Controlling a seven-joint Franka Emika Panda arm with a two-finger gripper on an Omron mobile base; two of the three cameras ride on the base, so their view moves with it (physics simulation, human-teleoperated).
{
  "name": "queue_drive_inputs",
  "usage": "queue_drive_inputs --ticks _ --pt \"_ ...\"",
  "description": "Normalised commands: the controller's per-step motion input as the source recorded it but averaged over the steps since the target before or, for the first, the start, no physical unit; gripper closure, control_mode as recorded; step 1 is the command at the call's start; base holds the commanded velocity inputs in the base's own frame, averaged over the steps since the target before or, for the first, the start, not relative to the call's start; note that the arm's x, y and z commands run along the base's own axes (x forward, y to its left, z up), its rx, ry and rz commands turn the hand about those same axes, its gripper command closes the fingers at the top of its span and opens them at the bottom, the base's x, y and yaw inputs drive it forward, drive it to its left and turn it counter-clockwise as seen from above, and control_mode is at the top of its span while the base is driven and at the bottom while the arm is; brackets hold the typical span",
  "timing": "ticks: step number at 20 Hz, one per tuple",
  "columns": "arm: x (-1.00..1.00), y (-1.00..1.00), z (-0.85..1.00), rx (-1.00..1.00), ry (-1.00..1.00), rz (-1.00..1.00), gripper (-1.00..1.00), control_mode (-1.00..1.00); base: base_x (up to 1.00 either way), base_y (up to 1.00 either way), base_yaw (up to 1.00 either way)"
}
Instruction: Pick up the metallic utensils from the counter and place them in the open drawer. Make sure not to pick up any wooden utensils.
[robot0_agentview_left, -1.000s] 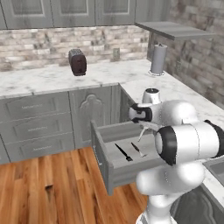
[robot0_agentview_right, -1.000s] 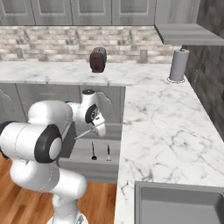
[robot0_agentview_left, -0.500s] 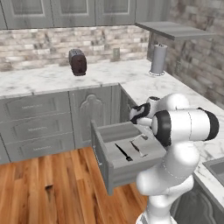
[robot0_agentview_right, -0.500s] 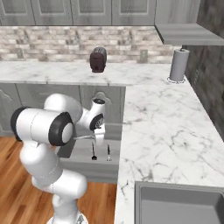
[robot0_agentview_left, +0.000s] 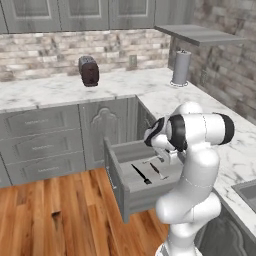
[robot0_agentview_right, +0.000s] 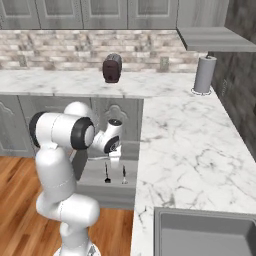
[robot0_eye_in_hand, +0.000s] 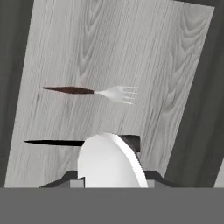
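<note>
gripper: your gripper sits low over the drawer, jaws narrow, pinching the spoon.
spoon: the spoon is pale, smooth and shiny, its round bowl right at the camera.
change: a second ago your gripper was higher over the drawer; it has now come down toward the drawer floor. the jaws have not moved.
meaning: i think this is the last metal piece, so you only need to let go.
spatula: the spatula is black and flat, with a wide, square end, lying just past the spoon.
fork: the fork has a dark handle and silver prongs, lying apart from the spatula.
drawer: the drawer is a grey box, its floor pale and streaky.
counter: the counter is white stone with grey veins.
far: a dark toaster stands by the brick wall.
</note>
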Motion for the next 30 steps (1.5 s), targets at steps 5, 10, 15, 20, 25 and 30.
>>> queue_drive_inputs --ticks 5,10,15,20,25,30 --pt "0.25 0.0 -0.65 -0.11 0.01 -0.09 1.0 -1.0 0.0 0.0 0.0" --pt "0.28 0.0 -0.59 -0.1 0.01 -0.09 1.0 -1.0 0.0 0.0 0.0" --pt "0.43 0.0 -0.43 -0.04 0.0 -0.07 1.0 -1.0 0.0 0.0 0.0" --pt "0.62 0.0 -0.42 0.0 0.0 -0.06 1.0 -1.0 0.0 0.0 0.0" --pt "0.5 -0.03 -0.53 0.0 0.0 -0.06 1.0 -1.0 0.0 0.0 0.0" --pt "0.0 -0.11 -0.81 -0.01 0.01 -0.03 1.0 -1.0 0.0 0.0 0.0"
